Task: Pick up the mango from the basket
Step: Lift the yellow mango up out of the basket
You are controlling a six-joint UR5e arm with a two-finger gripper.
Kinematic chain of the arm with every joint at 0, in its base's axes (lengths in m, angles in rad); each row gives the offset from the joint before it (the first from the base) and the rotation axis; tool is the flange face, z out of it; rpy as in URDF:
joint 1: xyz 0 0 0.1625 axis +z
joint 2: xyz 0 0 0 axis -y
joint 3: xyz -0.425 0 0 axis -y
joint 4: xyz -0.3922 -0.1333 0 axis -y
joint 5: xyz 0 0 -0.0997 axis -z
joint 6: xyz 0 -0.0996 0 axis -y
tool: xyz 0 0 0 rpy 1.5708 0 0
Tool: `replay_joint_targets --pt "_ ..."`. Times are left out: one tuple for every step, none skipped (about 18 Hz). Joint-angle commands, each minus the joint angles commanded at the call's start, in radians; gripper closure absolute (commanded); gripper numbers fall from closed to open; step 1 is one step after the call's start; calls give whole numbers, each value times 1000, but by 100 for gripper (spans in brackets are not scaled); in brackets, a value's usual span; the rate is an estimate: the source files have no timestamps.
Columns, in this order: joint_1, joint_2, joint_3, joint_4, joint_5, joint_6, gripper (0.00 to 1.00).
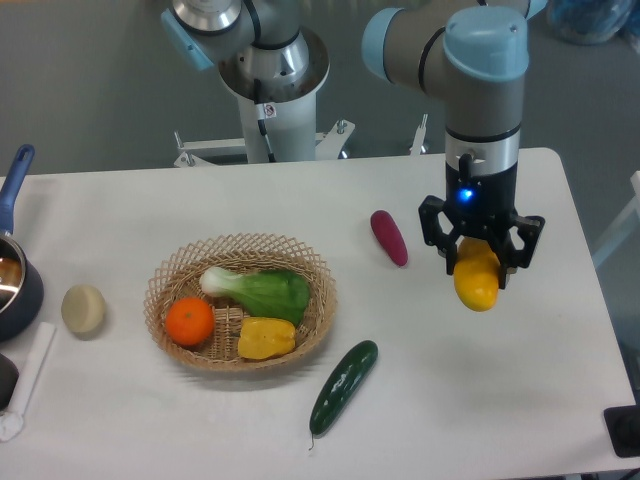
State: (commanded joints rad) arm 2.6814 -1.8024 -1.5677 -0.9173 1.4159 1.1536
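Observation:
The mango (478, 281) is a smooth yellow-orange oval held in my gripper (480, 262), which is shut on it to the right of the basket, over the table's right side, seemingly above the surface. The basket (170, 275) is a round tan wicker one at centre-left. It holds a round orange (189, 322), a lumpy yellow bell pepper (266, 338) and a green bok choy (260, 292).
A purple eggplant (389, 237) lies between the basket and the gripper. A dark green cucumber (343, 386) lies in front of the basket at the right. A pale potato (83, 309) and a blue-handled pot (14, 280) are at the left edge.

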Motion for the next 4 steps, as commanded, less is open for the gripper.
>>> replay_joint_targets --pt "0 2 0 0 -5 0 39" --pt "0 2 0 0 -5 0 39" --pt "0 2 -2 0 -5 0 39" --pt "0 3 -12 0 -6 -2 39"
